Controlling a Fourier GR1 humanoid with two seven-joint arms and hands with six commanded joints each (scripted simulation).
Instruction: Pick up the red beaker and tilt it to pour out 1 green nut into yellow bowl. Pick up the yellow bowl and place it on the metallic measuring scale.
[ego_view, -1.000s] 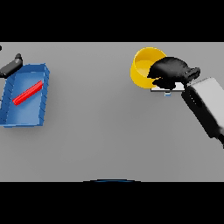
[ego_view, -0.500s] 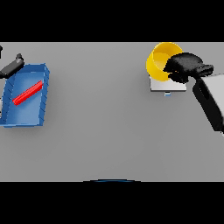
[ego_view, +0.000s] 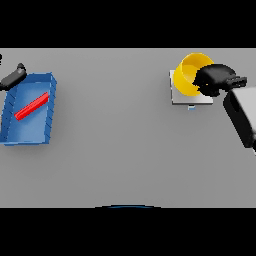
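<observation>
The yellow bowl (ego_view: 190, 74) is tilted, its opening facing up and to the right, directly over the metallic measuring scale (ego_view: 181, 96) at the back right. My right hand (ego_view: 216, 79) is shut on the bowl's right rim, its arm entering from the right edge. Whether the bowl touches the scale I cannot tell. A red beaker (ego_view: 31, 106) lies flat inside the blue tray (ego_view: 50, 112) at the far left. My left hand (ego_view: 13, 76) shows at the left edge, just behind the tray. No green nut is visible.
The blue tray sits near the table's left edge. A small blue mark (ego_view: 191, 107) shows on the scale's front side.
My right hand has carried the yellow bowl further right and a little back, so that it now hangs over the scale. The left hand and the tray have not moved.
</observation>
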